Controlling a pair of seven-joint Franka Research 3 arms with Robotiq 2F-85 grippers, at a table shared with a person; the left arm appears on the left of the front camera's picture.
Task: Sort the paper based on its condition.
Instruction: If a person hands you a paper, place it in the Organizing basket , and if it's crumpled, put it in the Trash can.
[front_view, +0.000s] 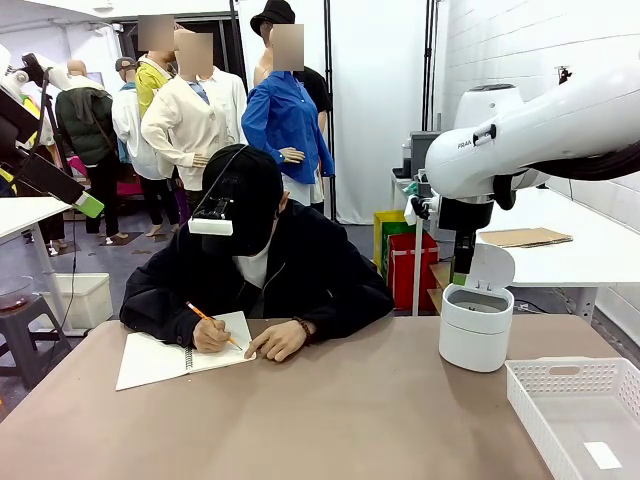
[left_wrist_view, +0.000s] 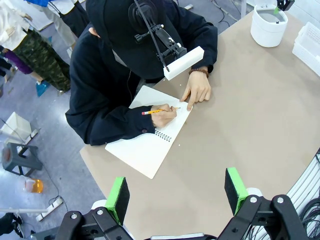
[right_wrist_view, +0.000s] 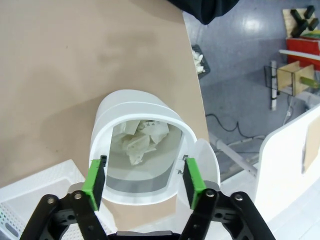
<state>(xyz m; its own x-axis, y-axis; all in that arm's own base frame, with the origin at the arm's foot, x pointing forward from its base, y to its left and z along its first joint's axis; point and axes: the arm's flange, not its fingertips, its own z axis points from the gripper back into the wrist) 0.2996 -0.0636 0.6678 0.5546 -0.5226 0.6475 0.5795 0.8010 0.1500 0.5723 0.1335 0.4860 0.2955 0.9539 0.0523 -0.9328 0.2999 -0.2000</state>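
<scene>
The right gripper (right_wrist_view: 144, 181) hangs open directly over the white bin (right_wrist_view: 102, 130) at the table's right edge, crumpled paper (right_wrist_view: 140, 140) lying inside straight below. The left gripper (left_wrist_view: 176, 192), also open, hovers high at the table's left side, well apart from it

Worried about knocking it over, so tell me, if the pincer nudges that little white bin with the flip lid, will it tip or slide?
The white bin looks like thin plastic holding just crumpled paper, so probably light and likely to slide. Its raised lid may make it slightly tippy.
</scene>
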